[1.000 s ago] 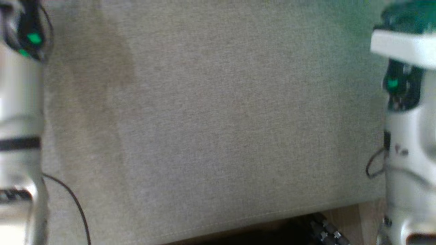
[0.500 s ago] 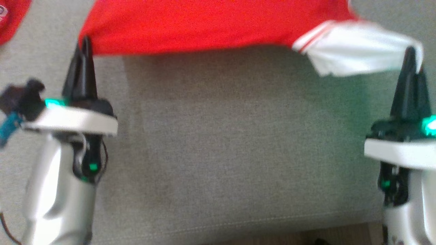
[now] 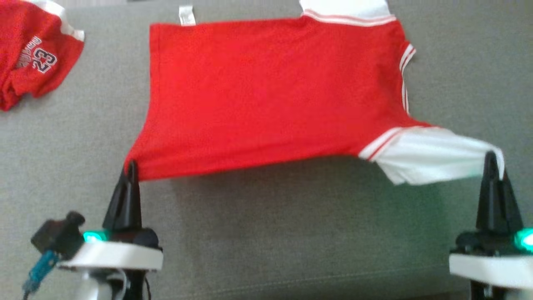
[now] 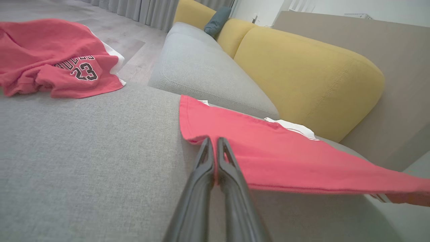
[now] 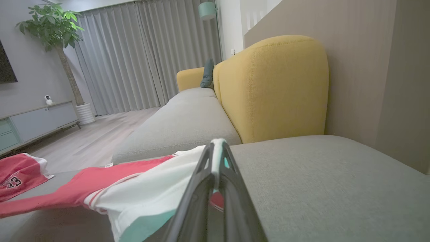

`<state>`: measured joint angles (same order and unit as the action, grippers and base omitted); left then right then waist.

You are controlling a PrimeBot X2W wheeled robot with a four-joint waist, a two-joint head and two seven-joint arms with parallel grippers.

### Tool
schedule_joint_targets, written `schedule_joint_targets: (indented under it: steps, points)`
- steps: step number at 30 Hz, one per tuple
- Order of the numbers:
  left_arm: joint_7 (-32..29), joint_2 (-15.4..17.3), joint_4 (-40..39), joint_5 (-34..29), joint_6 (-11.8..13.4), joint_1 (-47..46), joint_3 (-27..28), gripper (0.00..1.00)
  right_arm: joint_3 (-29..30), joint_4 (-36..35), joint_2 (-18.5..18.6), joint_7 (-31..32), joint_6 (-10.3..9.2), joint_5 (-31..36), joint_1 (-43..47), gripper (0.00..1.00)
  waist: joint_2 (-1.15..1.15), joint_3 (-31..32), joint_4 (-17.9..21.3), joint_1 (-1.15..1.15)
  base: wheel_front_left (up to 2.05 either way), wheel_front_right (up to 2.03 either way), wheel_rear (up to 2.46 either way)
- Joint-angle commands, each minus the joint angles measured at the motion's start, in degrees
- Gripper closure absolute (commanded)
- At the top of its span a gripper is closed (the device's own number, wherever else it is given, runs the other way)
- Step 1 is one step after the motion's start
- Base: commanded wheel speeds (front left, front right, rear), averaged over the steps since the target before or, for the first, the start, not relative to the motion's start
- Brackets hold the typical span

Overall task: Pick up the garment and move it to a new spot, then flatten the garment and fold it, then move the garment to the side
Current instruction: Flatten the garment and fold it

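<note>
Both grippers are pinching the garment (image 3: 270, 96), a red shirt with white sleeves, which is lying spread across the middle of the grey seat cushion (image 3: 291, 241). The left gripper (image 3: 132, 168) is pressing its two dark fingers together on the red corner nearest to me; in the left wrist view the fingers are meeting on the cloth edge. The right gripper (image 3: 492, 160) is clamping the end of the white sleeve (image 3: 429, 156) between its fingers, and the sleeve is wrapping over the fingertips, so the exact place of the grip is being hidden from me. The near edge between the two grippers is hanging slightly above the cushion and is throwing a shadow under it; the far edge is resting on the cushion. A second white part (image 3: 345, 8) with red stripes is being cut off by the top edge of the head view, near a small white label (image 3: 186, 14). A second red shirt (image 3: 33, 62) is lying crumpled well apart on the left, partly cut by the frame; I am reading the number 23 on it, but the letters above are too blurred for me. Both arms are being cut off at the bottom edge, just below the wrists.
</note>
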<state>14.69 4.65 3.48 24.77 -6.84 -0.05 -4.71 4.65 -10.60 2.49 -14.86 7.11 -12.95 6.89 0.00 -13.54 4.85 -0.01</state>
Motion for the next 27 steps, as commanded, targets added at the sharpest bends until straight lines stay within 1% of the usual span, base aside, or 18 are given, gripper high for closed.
schedule_joint_targets:
  steps: [1,4,7,13,14,16,22,27]
  points:
    - [0.3,0.12,-2.64,-0.55,0.47,-0.04,1.83,1.0,-0.54,-2.35,0.39,-0.14,0.37,0.34,0.84,1.0,0.0,1.09,-0.11,0.01,0.0,0.0,0.0]
    - [-0.16,-0.15,-4.28,-0.17,1.34,3.34,1.46,1.0,-1.1,-1.67,0.39,-0.14,0.37,0.17,4.04,1.0,0.0,2.0,-0.12,0.01,0.0,0.0,0.0]
    - [-1.16,-0.29,-4.06,0.51,1.77,5.15,1.12,1.0,-1.96,0.93,0.39,-0.14,0.37,-0.39,4.95,1.0,0.0,2.41,-0.06,0.01,0.0,0.0,0.0]
    - [-2.35,-0.73,0.65,3.65,1.33,4.77,0.03,1.0,-3.66,8.77,0.39,-0.14,0.37,0.21,3.18,1.0,0.0,2.66,-0.25,0.01,0.0,0.0,0.0]
    - [-2.59,-0.76,2.26,4.08,1.22,4.27,-0.28,1.0,-4.13,10.95,0.39,-0.14,0.37,0.56,2.41,1.0,0.0,2.53,-0.39,0.01,0.0,0.0,0.0]
    - [-2.53,-0.74,3.39,4.3,1.11,3.57,-0.43,1.0,-4.43,12.53,0.39,-0.14,0.37,0.75,1.49,1.0,0.0,2.36,-0.53,0.01,0.0,0.0,0.0]
    - [-2.19,-0.87,5.09,5.24,0.96,-0.11,-0.65,1.0,-3.86,12.72,0.39,-0.14,0.37,1.13,-2.24,1.0,0.0,1.4,-0.93,0.01,0.0,0.0,0.0]
    - [-3.02,-1.09,6.95,7.06,1.18,-5.83,-0.6,1.0,-2.75,12.44,0.39,-0.14,0.37,2.55,-7.22,1.0,0.0,-0.29,-1.24,0.01,0.0,0.0,0.0]
